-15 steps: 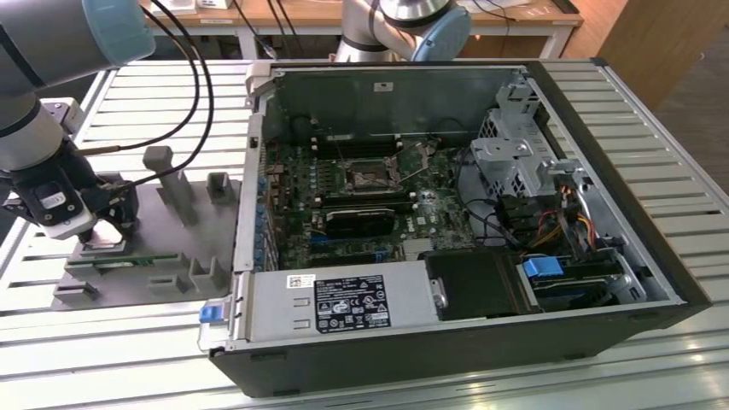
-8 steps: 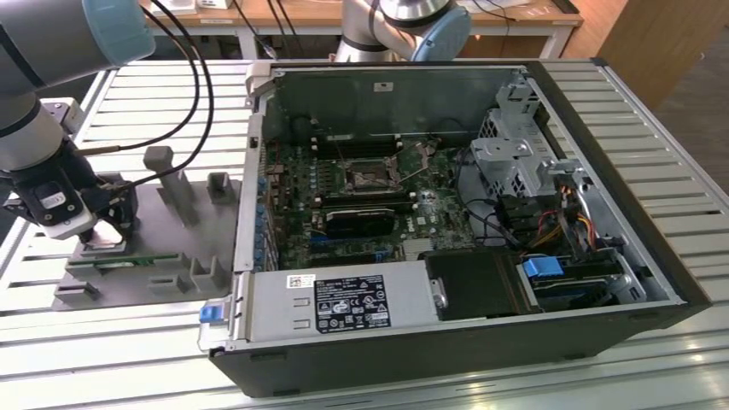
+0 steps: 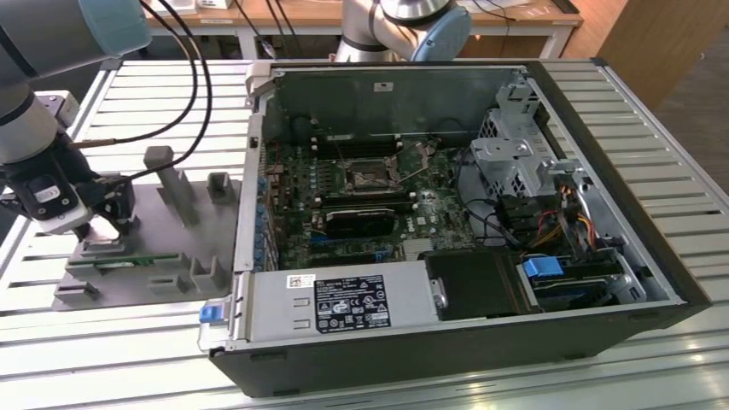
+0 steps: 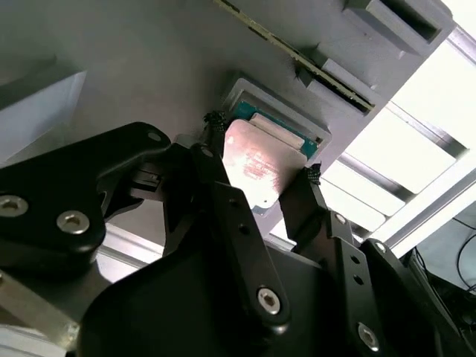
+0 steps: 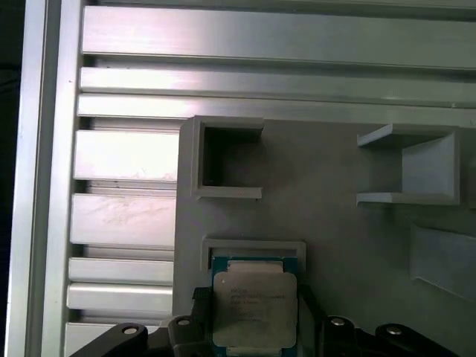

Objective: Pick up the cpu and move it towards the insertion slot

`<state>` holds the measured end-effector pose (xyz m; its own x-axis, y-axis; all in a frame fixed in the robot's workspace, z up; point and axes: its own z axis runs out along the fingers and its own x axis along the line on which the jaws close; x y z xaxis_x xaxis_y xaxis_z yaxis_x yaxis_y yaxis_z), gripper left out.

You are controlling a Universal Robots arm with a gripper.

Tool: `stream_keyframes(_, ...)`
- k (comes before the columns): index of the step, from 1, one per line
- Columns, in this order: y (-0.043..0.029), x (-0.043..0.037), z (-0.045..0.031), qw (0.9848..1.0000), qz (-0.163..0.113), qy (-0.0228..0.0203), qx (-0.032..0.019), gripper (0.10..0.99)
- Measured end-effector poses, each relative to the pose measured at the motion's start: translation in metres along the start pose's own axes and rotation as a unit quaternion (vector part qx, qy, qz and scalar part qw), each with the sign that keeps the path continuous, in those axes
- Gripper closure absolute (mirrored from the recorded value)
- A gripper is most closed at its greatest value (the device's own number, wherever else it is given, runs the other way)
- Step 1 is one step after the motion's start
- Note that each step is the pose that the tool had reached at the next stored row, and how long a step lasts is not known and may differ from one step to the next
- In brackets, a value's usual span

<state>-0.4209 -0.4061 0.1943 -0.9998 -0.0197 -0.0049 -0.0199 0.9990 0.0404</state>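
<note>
In the exterior view, the arm (image 3: 34,128) reaches down at the exterior view's left and sets the hand (image 3: 101,229) low over the grey tray (image 3: 211,231). The tray lies on the slatted metal worktop (image 3: 114,350). A narrow green board (image 3: 131,261) lies in the tray just beside the hand. The insertion slot (image 3: 368,176) is well apart from the hand, off toward the exterior view's right. It sits on the board inside the open computer case (image 3: 638,171), with its silvery frame around a dark centre. A larger black module (image 3: 362,222) lies near the slot, on the side toward the camera.

In the second wrist view, the hand (image 4: 263,149) sits astride the cpu (image 4: 256,167). The cpu's pale metal top catches the light and its darker green rim shows at the far edge. It lies in a shallow grey nest (image 4: 236,83) of the tray. Bright worktop slats (image 4: 394,141) run beyond the tray's edge.

In the first wrist view, the cpu (image 5: 255,312) lies flat inside the same raised nest (image 5: 253,246), directly under the hand (image 5: 253,297). A square pocket (image 5: 227,160) of the tray stands just past the nest, and an open bracket (image 5: 416,175) stands farther off. The worktop (image 5: 126,152) shows alongside.

I cannot tell from these views whether the hand is clenched on the cpu or merely lowered around it.
</note>
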Motion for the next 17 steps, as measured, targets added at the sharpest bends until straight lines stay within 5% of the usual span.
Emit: stream_keyframes(17, 0.0012, -0.0001, -0.0292, 1.0000, 0.000, -0.0001, 0.0000, 0.545)
